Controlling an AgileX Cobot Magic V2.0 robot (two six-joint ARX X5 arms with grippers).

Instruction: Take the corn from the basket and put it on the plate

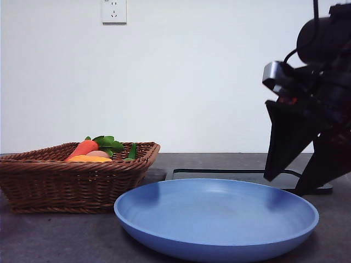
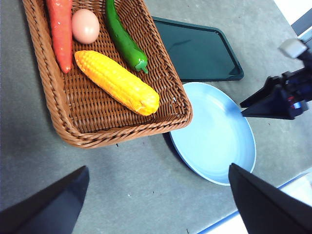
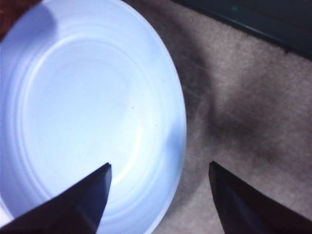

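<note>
The corn (image 2: 117, 82) lies slantwise in the wicker basket (image 2: 73, 131), beside a carrot and a green pepper. From the front only a yellow sliver of the corn (image 1: 89, 159) shows over the basket (image 1: 71, 183) rim. The blue plate (image 1: 216, 219) sits bare just right of the basket. My left gripper (image 2: 157, 167) is open, high above the table in front of the basket, holding nothing. My right gripper (image 1: 284, 185) hangs open over the plate's right edge; its wrist view has the plate (image 3: 87, 107) under one jaw and the right gripper (image 3: 159, 165) holds nothing.
In the basket also lie a carrot (image 2: 61, 29), a pinkish egg (image 2: 85, 26) and a green pepper (image 2: 124, 41). A flat black tray (image 2: 200, 51) lies behind the plate. A wall socket (image 1: 114, 11) is on the white wall behind.
</note>
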